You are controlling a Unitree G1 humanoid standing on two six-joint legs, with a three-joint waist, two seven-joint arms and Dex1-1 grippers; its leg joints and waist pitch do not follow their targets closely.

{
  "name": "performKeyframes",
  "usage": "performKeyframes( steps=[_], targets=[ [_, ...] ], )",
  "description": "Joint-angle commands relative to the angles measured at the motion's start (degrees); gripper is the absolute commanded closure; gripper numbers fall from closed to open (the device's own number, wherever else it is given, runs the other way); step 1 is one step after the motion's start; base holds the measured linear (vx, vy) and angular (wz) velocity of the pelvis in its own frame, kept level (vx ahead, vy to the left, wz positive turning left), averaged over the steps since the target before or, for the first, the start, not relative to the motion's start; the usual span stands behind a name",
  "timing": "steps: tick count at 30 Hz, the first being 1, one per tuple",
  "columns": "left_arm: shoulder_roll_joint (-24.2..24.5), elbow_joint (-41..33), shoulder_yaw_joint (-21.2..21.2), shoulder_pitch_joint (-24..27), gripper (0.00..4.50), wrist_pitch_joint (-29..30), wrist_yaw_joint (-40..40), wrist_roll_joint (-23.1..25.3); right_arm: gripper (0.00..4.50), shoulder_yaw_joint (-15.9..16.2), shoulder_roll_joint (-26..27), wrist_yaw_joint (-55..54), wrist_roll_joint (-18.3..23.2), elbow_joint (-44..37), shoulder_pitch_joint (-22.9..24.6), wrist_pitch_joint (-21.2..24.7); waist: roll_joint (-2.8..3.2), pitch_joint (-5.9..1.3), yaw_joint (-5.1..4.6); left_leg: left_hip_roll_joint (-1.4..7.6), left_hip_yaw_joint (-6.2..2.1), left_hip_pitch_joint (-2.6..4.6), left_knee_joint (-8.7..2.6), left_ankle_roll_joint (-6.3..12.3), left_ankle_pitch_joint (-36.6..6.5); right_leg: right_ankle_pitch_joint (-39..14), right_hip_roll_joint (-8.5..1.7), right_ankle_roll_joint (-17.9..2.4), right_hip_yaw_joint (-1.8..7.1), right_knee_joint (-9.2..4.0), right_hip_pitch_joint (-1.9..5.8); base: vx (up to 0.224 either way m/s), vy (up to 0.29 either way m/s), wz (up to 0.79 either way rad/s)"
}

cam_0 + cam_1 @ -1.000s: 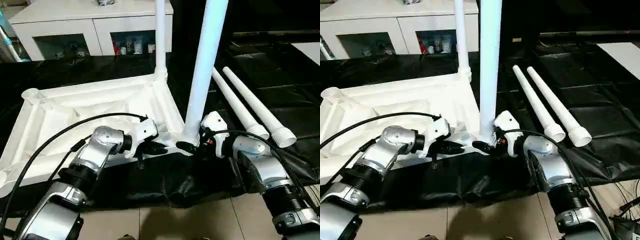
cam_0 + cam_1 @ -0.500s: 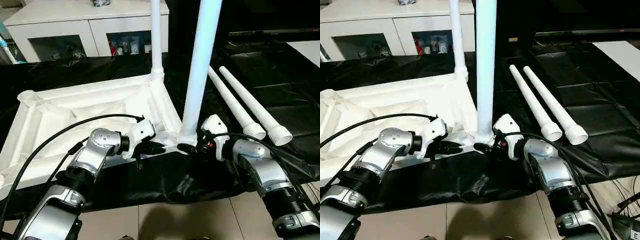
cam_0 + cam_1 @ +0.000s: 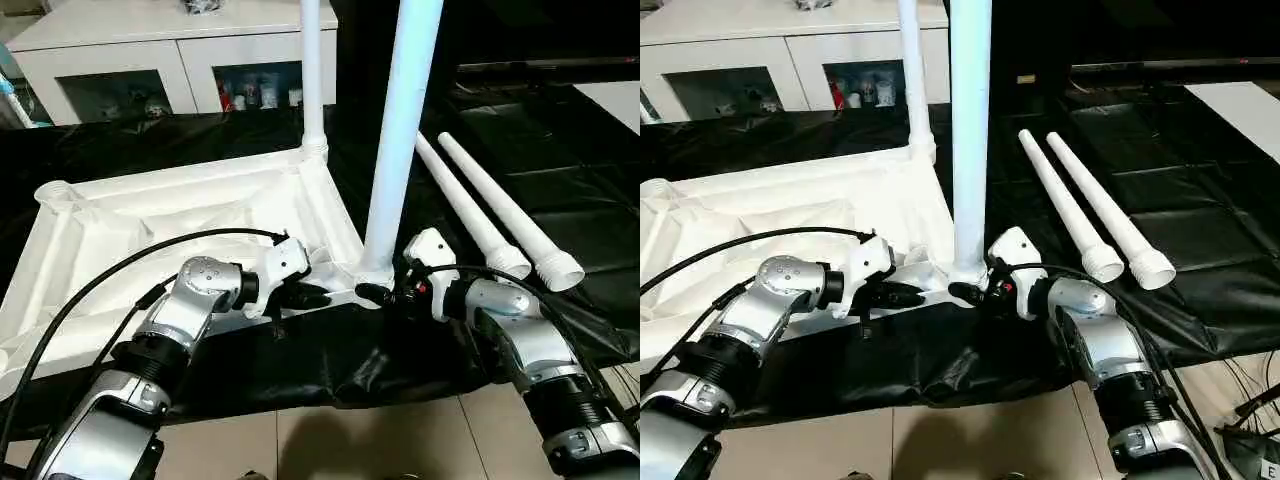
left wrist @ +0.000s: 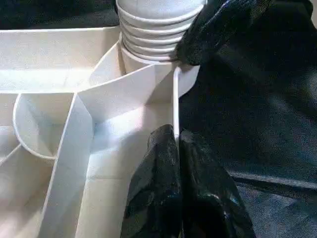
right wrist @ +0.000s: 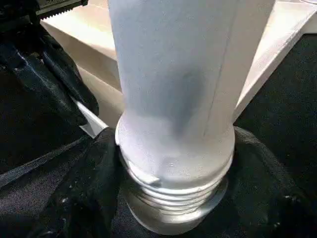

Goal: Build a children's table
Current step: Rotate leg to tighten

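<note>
White plastic is pinching between my shut left claw, steadying the tabletop's rim on the counter, while my right claw is cupping the upright leg's threaded base at its corner socket for screwing.

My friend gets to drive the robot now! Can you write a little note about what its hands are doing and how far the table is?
Left gripper: shut, pinching the thin rim of the tabletop at its near corner.
Right gripper: fingers around the threaded base of the near leg, which stands upright in the near corner socket.
Done: the far leg is upright in its corner socket. The tabletop lies upside down on the black-covered table.
Left: the near leg's threads still show above the socket, so it probably needs more turning. Two loose legs lie to the right, and the two left corners need them.
</note>
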Motion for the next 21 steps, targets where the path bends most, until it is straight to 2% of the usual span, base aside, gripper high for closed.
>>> performKeyframes(
  steps=[1,4,7,8,9,11,14,15,16,17,18,19,20,21],
  targets=[
    [-0.2,0.0,0.7,0.8,4.50,0.0,0.2,-0.8,1.81,-0.3,0.6,0.4,1.0,0.5,-0.3,-0.9,-0.75,-4.11,0.15,2.86,-0.91,-0.03,-4.51,5.42,-6.9,-11.0,-3.48,-13.4,2.56,-3.92,3.71,0.000,0.000,0.00],
    [-0.6,0.4,0.7,0.6,4.50,0.8,1.4,-0.4,1.81,-1.0,2.0,-4.5,-0.5,2.4,-0.7,-0.2,-0.67,-4.09,0.09,2.94,-0.93,0.02,-4.56,5.23,-7.2,-11.2,-3.53,-13.5,2.57,-3.91,3.62,0.000,0.000,0.00],
    [-1.5,1.4,0.6,0.1,4.50,1.0,3.0,0.2,1.83,-1.8,3.8,-9.3,-1.3,4.5,-1.4,0.7,-0.64,-3.91,-0.31,2.78,-0.98,-0.02,-4.76,4.26,-8.6,-13.6,-3.48,-13.0,2.53,-4.23,3.63,0.000,0.000,0.00],
    [-2.1,2.1,0.6,-0.3,4.50,1.2,4.0,0.4,1.83,-2.0,4.9,-11.4,-1.7,5.4,-1.7,0.8,-0.63,-3.71,-0.51,2.73,-1.07,-0.13,-4.95,3.71,-9.9,-16.3,-3.55,-12.3,2.48,-4.53,3.67,0.000,0.000,0.00],
    [-3.5,3.8,0.5,-1.4,4.50,1.7,6.5,1.2,1.83,-2.6,7.3,-15.9,-2.3,7.2,-2.6,1.4,-0.45,-3.59,-0.74,2.73,-1.07,0.18,-5.05,3.05,-10.9,-19.1,-3.58,-11.5,2.53,-4.92,3.34,0.000,0.000,0.00],
    [-4.9,5.3,0.5,-2.5,4.50,3.0,8.9,1.8,1.83,-3.1,9.2,-19.5,-2.6,8.7,-3.6,2.0,-0.46,-3.63,-1.06,2.62,-1.17,0.28,-5.14,1.87,-11.3,-20.6,-3.50,-10.9,2.51,-4.99,3.43,0.000,0.000,0.00],
    [-7.3,8.5,1.0,-4.6,4.50,5.2,14.2,2.7,1.83,-3.6,11.6,-24.0,-3.3,11.3,-5.6,2.1,-0.51,-3.58,-1.17,2.66,-1.19,0.35,-5.17,1.77,-12.3,-20.7,-3.54,-10.8,2.60,-5.18,3.34,0.000,0.000,0.00],
    [-8.8,10.4,1.5,-6.0,4.50,6.2,17.2,2.8,1.83,-3.7,12.8,-26.4,-3.8,13.1,-6.9,2.0,-0.35,-3.56,-1.21,2.58,-1.19,0.42,-5.17,1.75,-12.5,-20.8,-3.48,-10.8,2.55,-5.20,3.25,0.000,0.000,0.00],
    [-8.8,10.4,1.5,-6.0,4.50,6.2,17.2,2.8,1.83,-3.7,12.8,-26.4,-3.8,13.1,-6.9,2.0,-0.36,-3.59,-1.30,2.51,-1.10,0.43,-5.12,1.70,-12.5,-20.8,-3.48,-10.9,2.55,-5.26,3.19,0.000,0.000,0.00],
    [-10.6,12.9,2.5,-7.7,4.50,7.2,21.2,2.6,1.83,-3.6,14.3,-28.8,-4.2,15.5,-8.8,2.0,-0.34,-3.60,-1.39,2.35,-1.07,0.42,-5.07,1.56,-12.4,-20.7,-3.39,-11.0,2.51,-5.26,3.20,0.000,0.000,0.00],
    [-12.0,14.8,3.2,-9.0,4.50,7.9,23.9,2.4,1.83,-3.6,15.6,-30.7,-4.5,17.6,-10.3,1.9,-0.60,-3.71,-1.38,2.33,-1.07,0.46,-5.00,1.53,-12.1,-20.2,-3.44,-11.2,2.53,-5.28,3.27,0.000,0.000,0.00],
    [-14.4,18.3,4.2,-11.6,4.50,8.3,28.7,2.7,1.83,-4.2,18.2,-34.6,-4.7,22.0,-13.5,1.8,-0.61,-3.77,-1.32,2.35,-1.10,0.50,-4.98,1.63,-11.7,-19.5,-3.52,-11.4,2.55,-5.20,3.33,0.000,0.000,0.00],
    [-15.1,19.5,4.5,-12.4,4.50,8.3,30.1,2.9,1.83,-4.6,19.1,-35.9,-4.6,23.5,-14.6,1.7,-0.44,-3.79,-1.44,2.25,-1.10,0.54,-4.93,1.48,-11.1,-19.0,-3.44,-11.8,2.51,-5.17,3.24,0.000,0.000,0.00],
    [-16.0,20.5,4.9,-13.3,4.50,8.6,31.4,2.8,1.83,-5.2,20.1,-37.5,-4.3,25.1,-15.8,1.7,-0.88,-3.93,-1.31,2.24,-1.04,0.40,-4.87,1.93,-10.4,-17.7,-3.49,-11.9,2.53,-5.15,3.48,0.000,0.000,0.00]
  ],
)
